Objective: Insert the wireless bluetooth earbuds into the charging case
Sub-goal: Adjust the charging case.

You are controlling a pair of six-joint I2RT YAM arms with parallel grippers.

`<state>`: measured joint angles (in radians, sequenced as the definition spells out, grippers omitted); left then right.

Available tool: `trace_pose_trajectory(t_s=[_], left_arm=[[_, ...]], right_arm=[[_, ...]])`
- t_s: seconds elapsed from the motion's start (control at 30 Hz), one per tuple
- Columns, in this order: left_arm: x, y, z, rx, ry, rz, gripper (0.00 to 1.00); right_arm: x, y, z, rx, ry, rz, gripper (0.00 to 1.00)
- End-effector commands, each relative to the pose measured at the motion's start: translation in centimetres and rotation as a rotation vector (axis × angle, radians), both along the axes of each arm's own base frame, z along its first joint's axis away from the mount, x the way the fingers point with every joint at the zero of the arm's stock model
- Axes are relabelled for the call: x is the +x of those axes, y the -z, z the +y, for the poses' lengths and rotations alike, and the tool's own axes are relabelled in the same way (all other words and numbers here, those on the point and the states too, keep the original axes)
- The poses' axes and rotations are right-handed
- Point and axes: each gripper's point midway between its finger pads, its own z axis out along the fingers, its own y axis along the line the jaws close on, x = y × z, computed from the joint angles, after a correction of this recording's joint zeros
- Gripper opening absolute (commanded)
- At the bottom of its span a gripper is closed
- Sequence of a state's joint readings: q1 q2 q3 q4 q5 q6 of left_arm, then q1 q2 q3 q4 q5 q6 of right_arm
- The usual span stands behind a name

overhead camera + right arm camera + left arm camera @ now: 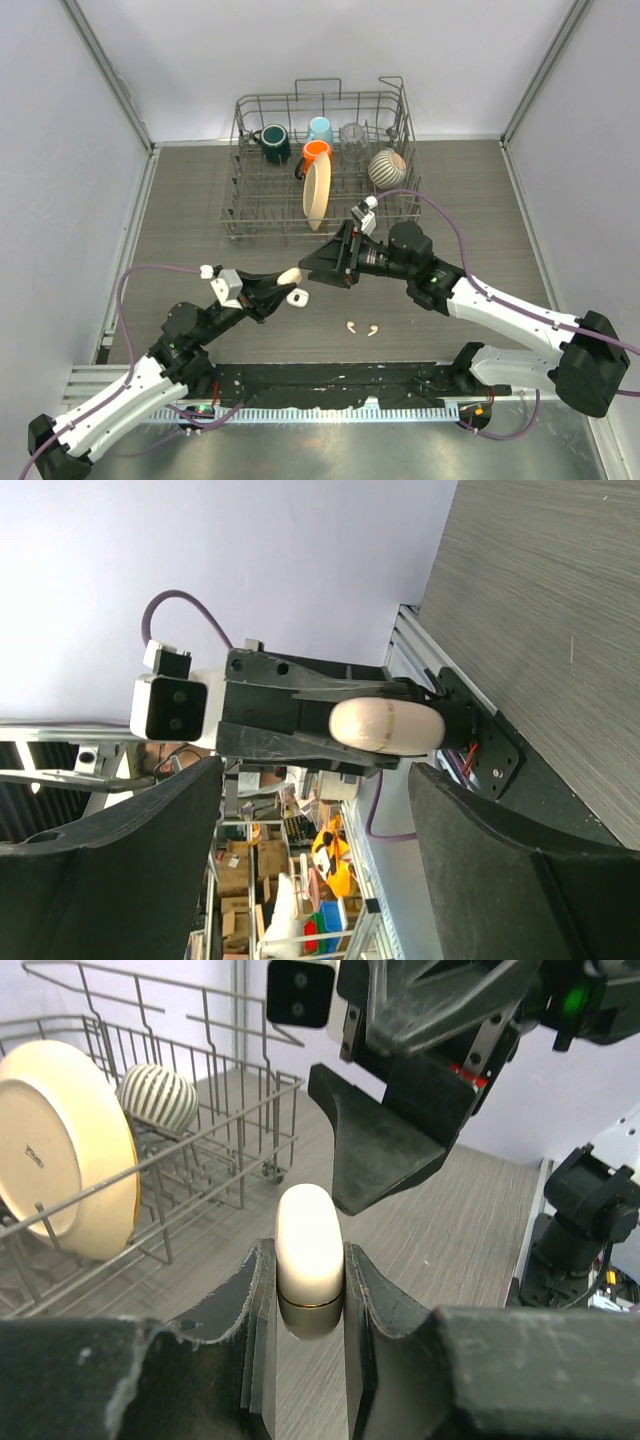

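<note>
Two arms are seen over a grey wood-grain table (480, 200); one case (309, 1245), cream-white and rounded, is clamped between the two fingers of the left gripper (309, 1260) and held clear of the table, broad sides to the pads, with its seam closed; the case (289, 274) is noted near the table's middle, between the two grippers; the right gripper (312, 270) is placed just beyond it with jaws wide and nothing held; one of its fingers (385, 1155) is seen just above and behind the case, apart from it; from the right wrist the case (387, 726) is seen framed between the two spread fingers (110, 825) but beyond their tips; two earbuds (351, 325) (372, 329) are counted, white, lying side by side on the table nearer the arm bases, apart from the case and outside it; one further small white item (298, 297) lies on the table just beside the left gripper, and what it is cannot be told; one wire rack (240, 190) stands at the far edge, holding three mugs (dark green (272, 143), pale blue (320, 130), orange (316, 152)), one glass (353, 135), one striped bowl (387, 168) and one cream plate (317, 192) set on edge.
</note>
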<state>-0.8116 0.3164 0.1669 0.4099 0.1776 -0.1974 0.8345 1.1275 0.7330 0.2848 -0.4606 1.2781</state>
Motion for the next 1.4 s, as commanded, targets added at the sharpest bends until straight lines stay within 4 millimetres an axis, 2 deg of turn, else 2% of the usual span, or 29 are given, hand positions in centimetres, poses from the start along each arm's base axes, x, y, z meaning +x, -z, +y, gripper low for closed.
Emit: trace_pose_trajectory(t_s=[0.0, 0.27, 0.6, 0.7, 0.73, 0.8, 0.87, 1.13, 1.27, 1.37], left_arm=[[-0.2, -0.5, -0.6, 0.021, 0.028, -0.025, 0.00], [-0.2, -1.0, -1.1, 0.011, 0.051, -0.014, 0.00], [-0.4, -1.8, -0.6, -0.033, 0.040, -0.038, 0.00], [-0.5, -2.0, -0.6, -0.052, 0.044, -0.038, 0.00], [-0.5, -2.0, -0.7, -0.052, 0.046, -0.036, 0.00], [-0.5, -1.9, -0.8, -0.045, 0.050, -0.028, 0.00], [-0.3, -1.6, -1.0, -0.041, 0.049, -0.019, 0.00], [-0.1, -1.2, -1.6, -0.040, 0.064, -0.005, 0.00], [-0.2, -1.2, -1.7, -0.040, 0.077, -0.006, 0.00], [-0.5, -1.2, -1.8, -0.037, 0.087, -0.008, 0.00]], right_arm=[[-0.7, -1.2, 0.4, 0.044, -0.064, -0.037, 0.80], [-0.4, 1.5, 0.7, -0.027, -0.066, -0.003, 0.79], [0.0, 3.9, 1.1, -0.106, -0.070, 0.022, 0.76], [-0.4, 3.5, 1.4, -0.058, -0.091, 0.023, 0.75], [-0.5, 2.4, 1.7, -0.010, -0.100, 0.002, 0.75], [-0.6, 1.8, 2.0, 0.007, -0.114, -0.008, 0.75], [-0.7, 1.8, 2.2, 0.006, -0.120, -0.007, 0.74], [-1.1, 2.3, 2.2, 0.011, -0.127, 0.010, 0.56], [-1.0, 2.5, 2.2, 0.010, -0.124, 0.011, 0.55], [-0.9, 2.4, 2.2, 0.013, -0.120, 0.007, 0.64]])
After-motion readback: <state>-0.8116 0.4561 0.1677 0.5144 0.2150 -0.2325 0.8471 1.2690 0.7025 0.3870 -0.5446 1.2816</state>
